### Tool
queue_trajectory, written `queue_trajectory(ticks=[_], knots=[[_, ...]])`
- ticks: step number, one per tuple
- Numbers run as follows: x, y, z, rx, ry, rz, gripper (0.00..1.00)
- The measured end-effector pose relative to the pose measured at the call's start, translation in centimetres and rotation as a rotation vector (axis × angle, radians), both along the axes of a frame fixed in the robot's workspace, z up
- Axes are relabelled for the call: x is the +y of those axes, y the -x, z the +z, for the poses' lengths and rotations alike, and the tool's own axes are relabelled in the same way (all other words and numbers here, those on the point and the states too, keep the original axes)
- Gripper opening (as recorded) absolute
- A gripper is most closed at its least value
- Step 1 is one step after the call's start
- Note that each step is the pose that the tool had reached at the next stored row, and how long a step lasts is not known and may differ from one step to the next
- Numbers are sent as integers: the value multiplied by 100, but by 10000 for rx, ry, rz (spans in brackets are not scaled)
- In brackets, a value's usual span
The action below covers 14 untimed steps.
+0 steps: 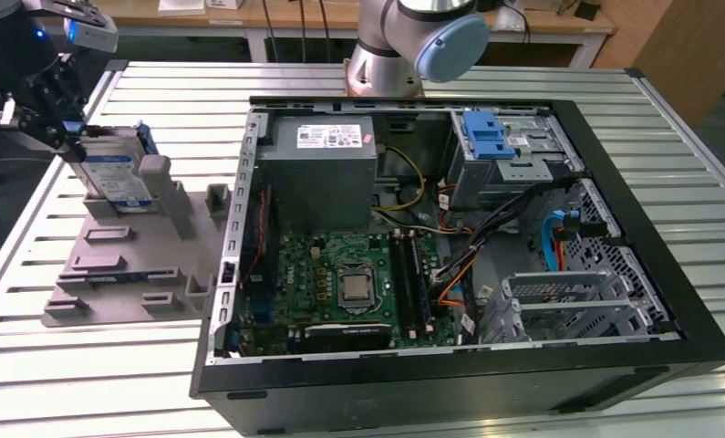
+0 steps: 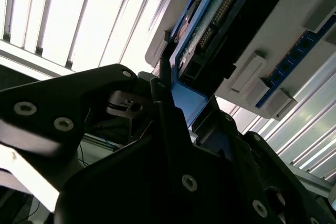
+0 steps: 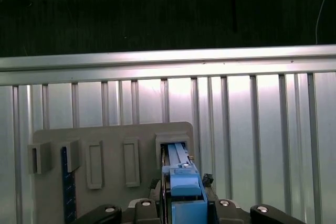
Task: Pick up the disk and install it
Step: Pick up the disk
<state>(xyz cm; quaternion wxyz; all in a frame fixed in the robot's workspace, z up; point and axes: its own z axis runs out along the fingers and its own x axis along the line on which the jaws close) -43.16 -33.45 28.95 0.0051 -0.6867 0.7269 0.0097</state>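
Note:
The disk (image 1: 113, 172) stands on edge in a slot at the far end of a grey holder fixture (image 1: 119, 265), at the exterior view's left. It is silver with a white-and-blue label and a blue carrier bracket. My gripper (image 1: 70, 139) is at the disk's outer end, shut on the blue bracket. In the first wrist view the blue bracket of the disk (image 3: 178, 157) sits between the black fingers of my gripper (image 3: 182, 184), still inside the fixture's slot (image 3: 160, 142). In the second wrist view the disk (image 2: 210, 19) runs away from my gripper (image 2: 178, 95), connector edge showing.
An open black computer case (image 1: 654, 274) lies on the slatted metal table (image 1: 95, 383), with a grey power supply (image 1: 319, 173), green motherboard (image 1: 344, 283) and blue-latched drive cage (image 1: 490, 137). The arm's base (image 1: 398, 46) stands behind the case. A blue memory stick (image 3: 65, 187) sits in the fixture.

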Motion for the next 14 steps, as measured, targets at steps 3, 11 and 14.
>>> queue_trajectory(ticks=[3, 11, 14], knots=[[0, 0, 1, -1, -1, 0, 37], [0, 0, 1, -1, -1, 426, 37], [0, 0, 1, -1, -1, 516, 37]])
